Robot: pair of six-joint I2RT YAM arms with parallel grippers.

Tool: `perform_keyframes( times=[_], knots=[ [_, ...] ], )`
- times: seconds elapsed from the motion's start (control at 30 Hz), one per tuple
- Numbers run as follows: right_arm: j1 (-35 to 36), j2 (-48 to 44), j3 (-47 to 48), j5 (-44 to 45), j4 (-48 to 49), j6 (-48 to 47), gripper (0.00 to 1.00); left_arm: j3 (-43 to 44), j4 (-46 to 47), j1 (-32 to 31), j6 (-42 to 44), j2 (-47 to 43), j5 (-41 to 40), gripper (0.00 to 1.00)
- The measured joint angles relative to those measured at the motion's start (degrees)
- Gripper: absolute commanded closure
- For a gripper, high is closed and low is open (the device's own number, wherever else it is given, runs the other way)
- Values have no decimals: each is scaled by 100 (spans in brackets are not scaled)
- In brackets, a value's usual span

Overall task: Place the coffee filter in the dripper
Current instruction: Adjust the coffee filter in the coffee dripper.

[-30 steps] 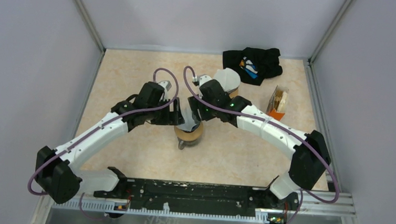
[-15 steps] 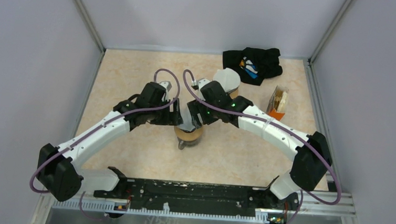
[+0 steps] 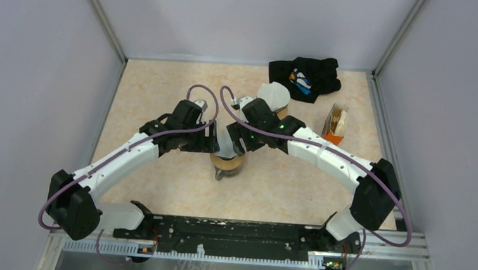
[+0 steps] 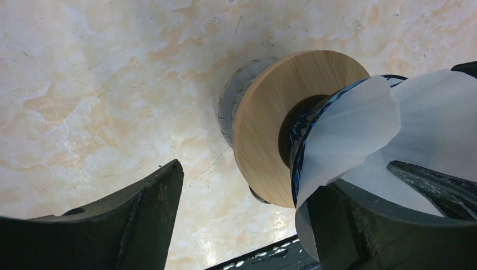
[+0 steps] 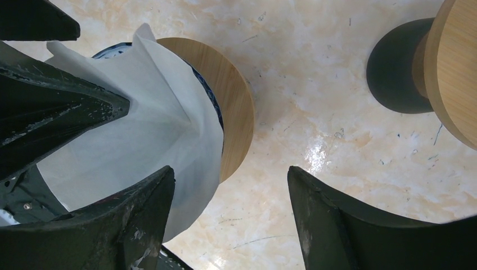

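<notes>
1. From above, the left pincer (image 3: 214, 143) and right pincer (image 3: 236, 141) flanked the dripper (image 3: 227, 164) on the table (image 3: 163, 91). The filter (image 3: 226, 150) lay between them, apparently so both could seat it.
2. At the left wrist, that pincer gaped wide, gripping nothing. The filter sat in the dripper, its edge against one finger.
3. At the right wrist, that pincer also stood wide and empty, the filter just beside one finger.

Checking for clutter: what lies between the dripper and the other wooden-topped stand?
Only bare tabletop between dripper and stand, per right wrist view.
</notes>
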Motion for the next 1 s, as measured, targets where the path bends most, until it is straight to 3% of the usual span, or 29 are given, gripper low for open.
perform_keyframes(
  times=[1.0],
  knots=[
    [0, -177, 0, -22, 162, 116, 22, 192, -105, 37, -2, -118, 168, 13]
  ],
)
